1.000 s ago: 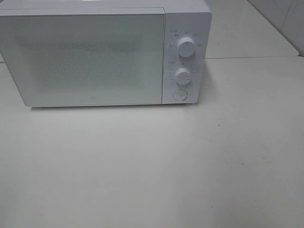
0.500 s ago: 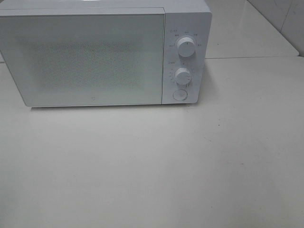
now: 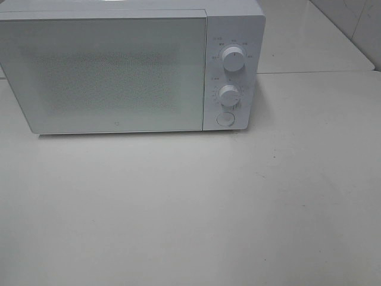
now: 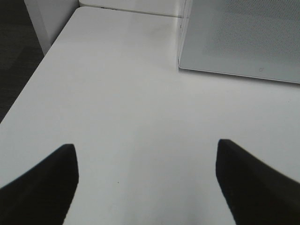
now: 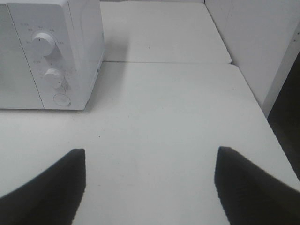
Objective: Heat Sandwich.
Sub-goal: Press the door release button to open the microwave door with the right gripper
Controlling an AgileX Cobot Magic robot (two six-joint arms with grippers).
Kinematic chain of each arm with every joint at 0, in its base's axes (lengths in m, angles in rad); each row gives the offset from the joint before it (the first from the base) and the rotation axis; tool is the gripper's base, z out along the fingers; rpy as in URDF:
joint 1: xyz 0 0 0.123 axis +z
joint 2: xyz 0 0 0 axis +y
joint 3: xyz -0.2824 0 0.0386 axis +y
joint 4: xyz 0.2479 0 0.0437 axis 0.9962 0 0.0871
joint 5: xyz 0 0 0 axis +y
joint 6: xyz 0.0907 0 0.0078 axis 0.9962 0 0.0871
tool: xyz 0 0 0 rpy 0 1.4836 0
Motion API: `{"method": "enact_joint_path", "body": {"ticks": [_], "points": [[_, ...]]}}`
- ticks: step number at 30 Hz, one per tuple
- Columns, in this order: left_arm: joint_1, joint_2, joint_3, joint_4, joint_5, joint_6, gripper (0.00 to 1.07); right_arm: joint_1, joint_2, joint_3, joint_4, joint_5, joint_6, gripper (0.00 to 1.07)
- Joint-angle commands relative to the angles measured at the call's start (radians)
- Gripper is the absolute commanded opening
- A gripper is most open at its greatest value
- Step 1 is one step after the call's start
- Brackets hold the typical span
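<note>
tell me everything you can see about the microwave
The microwave is a white, boxy countertop oven standing upright on the white table, its front towards the high camera. Its wide door, with a pale speckled window, is shut and fills most of the front. The panel to the right carries an upper knob, a lower knob with small markings around both, and a round button below. Nothing else is seen touching it, and the inside is hidden.

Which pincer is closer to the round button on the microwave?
Right. The right pincer is out in front of the microwave's knob end, with the round button in its view. The left pincer is off the door's other end.
</note>
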Motion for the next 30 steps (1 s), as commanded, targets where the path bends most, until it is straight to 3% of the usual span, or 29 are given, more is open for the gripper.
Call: {"method": "enact_joint_path", "body": {"ticks": [1, 30], "points": [[0.001, -0.024, 0.002, -0.006, -0.006, 0.0, 0.76, -0.005, -0.035, -0.001, 0.005, 0.02, 0.003, 0.74], [0.001, -0.017, 0.002, -0.004, -0.006, 0.0, 0.76, 0.002, -0.035, 0.023, 0.0, 0.142, 0.021, 0.73]]}}
